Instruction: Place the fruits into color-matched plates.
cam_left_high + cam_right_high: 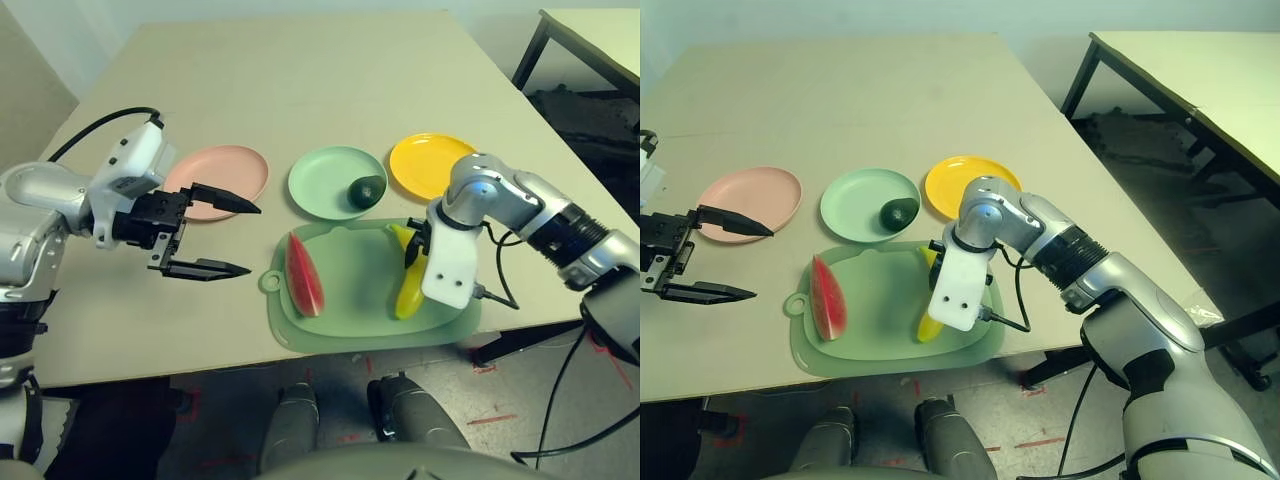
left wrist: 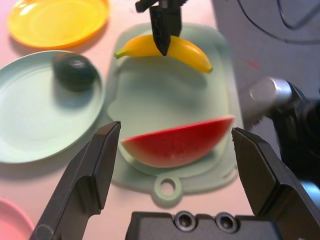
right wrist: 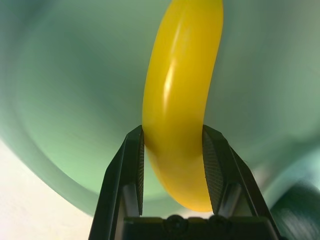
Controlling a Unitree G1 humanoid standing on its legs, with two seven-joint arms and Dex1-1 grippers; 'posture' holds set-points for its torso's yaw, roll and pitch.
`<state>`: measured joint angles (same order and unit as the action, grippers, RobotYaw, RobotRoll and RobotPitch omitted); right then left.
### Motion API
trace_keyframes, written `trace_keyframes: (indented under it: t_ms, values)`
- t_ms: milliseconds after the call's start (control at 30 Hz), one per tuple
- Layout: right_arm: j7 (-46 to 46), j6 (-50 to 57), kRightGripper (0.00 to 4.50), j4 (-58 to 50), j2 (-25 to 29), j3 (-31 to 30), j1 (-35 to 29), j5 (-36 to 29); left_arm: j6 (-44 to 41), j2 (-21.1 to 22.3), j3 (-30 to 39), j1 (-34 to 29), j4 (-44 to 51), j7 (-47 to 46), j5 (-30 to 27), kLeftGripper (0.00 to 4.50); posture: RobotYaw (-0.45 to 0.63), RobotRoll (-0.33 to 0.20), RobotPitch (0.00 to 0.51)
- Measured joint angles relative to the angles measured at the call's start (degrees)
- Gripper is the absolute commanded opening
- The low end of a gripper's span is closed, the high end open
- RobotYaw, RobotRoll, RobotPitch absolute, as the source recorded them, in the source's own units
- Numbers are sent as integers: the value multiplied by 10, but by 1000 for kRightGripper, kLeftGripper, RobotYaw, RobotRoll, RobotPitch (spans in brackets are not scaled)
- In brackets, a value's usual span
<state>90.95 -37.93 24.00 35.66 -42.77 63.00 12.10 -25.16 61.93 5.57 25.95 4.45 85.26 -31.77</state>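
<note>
A beige table point(image 1: 300, 90) in a plain room, w/ a second table point(image 1: 1200, 70) off to the robot's right, carries three plates in a row and a green cutting mat point(image 1: 350, 330) nearer the robot. Right gripper point(image 3: 172, 150) is down on the mat, its two black fingers closed against either side of the banana point(image 3: 182, 100), gripping it near one end; the fruit lies on the mat, judging by the head views. That grip looks set for a lift to the yellow plate point(image 1: 425, 160), just beyond the mat on the right side, bare and waiting. Avocado point(image 1: 366, 191) sits inside the mint green plate point(image 1: 320, 180), middle of the row, so that match appears done. Watermelon wedge point(image 1: 305, 275) rests on the mat's left part, rind outward, not touched by either arm. Left gripper point(image 1: 215, 240) hangs above the table btwn the pink plate point(image 1: 235, 165) and the mat, jaws spread wide and holding nothing; in the left wrist view its fingers frame the wedge, probably staged for that pick. Pink plate has nothing in it. Approx one of three fruits placed.
</note>
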Motion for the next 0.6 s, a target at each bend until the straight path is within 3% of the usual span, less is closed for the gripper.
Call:
trace_keyframes:
  t_ms: [300, 600]
  values:
    - [-81, -14, 1678, 169, -9, 22, 66, 93, -33, 0, 0, -1, 7, -28, 0, 4500, -25, 0, 109]
    - [-220, 43, 1678, 330, -39, 22, 111, 199, -41, 8, 11, -34, 37, -31, -4, 4500, -14, 0, 83]
